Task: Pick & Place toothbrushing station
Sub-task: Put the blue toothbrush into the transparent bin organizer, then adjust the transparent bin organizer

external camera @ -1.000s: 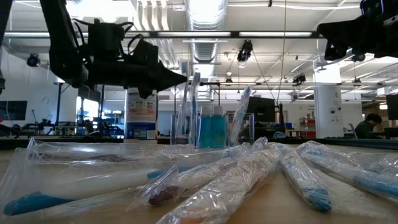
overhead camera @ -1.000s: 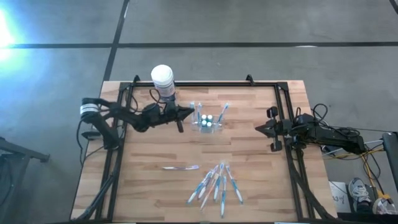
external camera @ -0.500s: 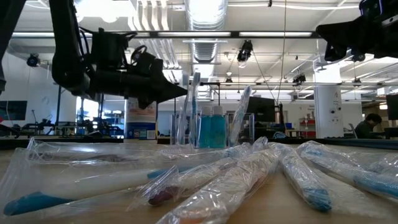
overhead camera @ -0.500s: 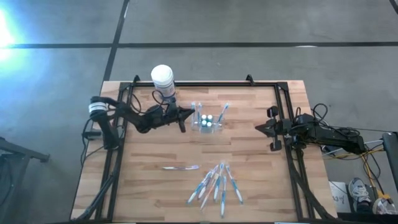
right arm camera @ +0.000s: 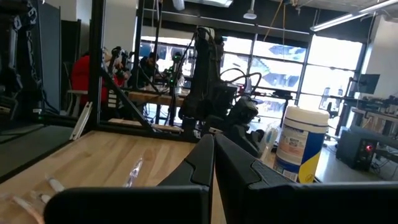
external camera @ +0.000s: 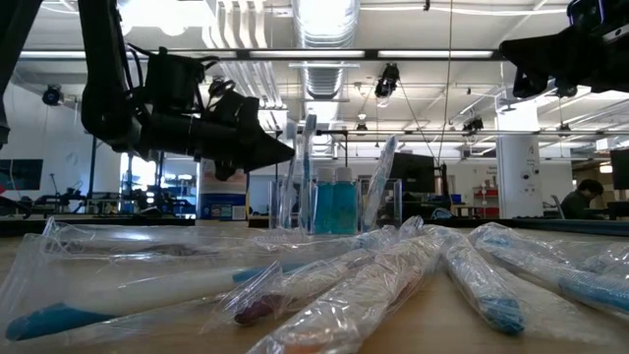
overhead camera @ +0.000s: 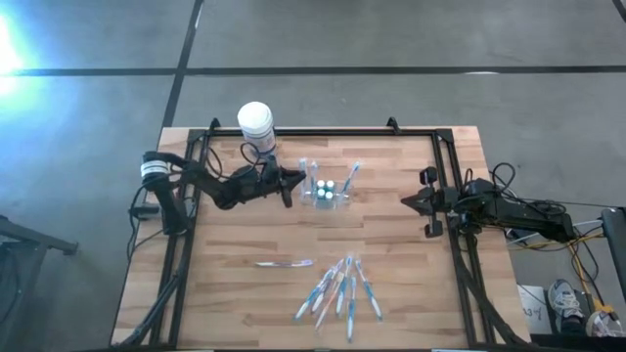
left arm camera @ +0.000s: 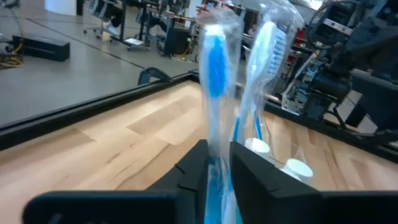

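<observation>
The see-through toothbrushing station stands upright on the wooden table, right of the white tub. It holds wrapped toothbrushes and four small blue bottles. My left gripper is at the station's left end, with its fingers nearly together around a wrapped blue toothbrush that stands in the station. A second wrapped brush stands just behind the first. My right gripper waits shut and empty at the table's right side. My left gripper has the wrapped blue toothbrush's upper shaft between its two fingers. The fingers come roughly level from the table's left and lie across the brush. The brush stands upright with its foot in the station. I cannot tell whether the fingers also touch the station's wall.
A white tub with a blue label stands at the far left, behind my left arm. Several wrapped toothbrushes lie near the front edge, and a single one lies to their left. A black frame rail runs along the table's sides.
My left gripper has sunk a little at the station's left end, and its fingers have tipped slightly downward. The station and its other brushes have stayed in place, but the brush between my left fingers has sunk with them.
</observation>
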Tool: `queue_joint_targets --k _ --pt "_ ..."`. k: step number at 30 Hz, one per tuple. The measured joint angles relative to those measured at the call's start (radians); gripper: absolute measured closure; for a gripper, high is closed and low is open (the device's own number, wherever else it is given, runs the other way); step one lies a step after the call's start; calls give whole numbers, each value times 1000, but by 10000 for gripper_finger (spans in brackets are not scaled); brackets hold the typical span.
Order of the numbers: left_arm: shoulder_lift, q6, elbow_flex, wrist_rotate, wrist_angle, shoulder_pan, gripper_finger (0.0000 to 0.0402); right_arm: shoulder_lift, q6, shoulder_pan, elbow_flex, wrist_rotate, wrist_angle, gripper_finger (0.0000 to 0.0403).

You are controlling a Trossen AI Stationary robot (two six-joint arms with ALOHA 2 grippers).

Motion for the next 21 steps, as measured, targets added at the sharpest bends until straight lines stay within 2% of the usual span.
queue_joint_targets --k 5,11,15,19,21 --pt "-11 20 -1 29 -2 0 283 0 0 0 -1 0 0 394" --pt "-102 71 -53 29 -30 0 234 0 19 0 -1 -1 0 394" --pt "-209 80 -118 38 -32 1 222 0 19 0 -2 -1 0 394" --pt "-343 124 -185 144 -37 0 223 1 19 0 -2 -1 0 394" --pt "-412 109 -212 164 -50 -4 227 1 18 0 -2 -1 0 394"
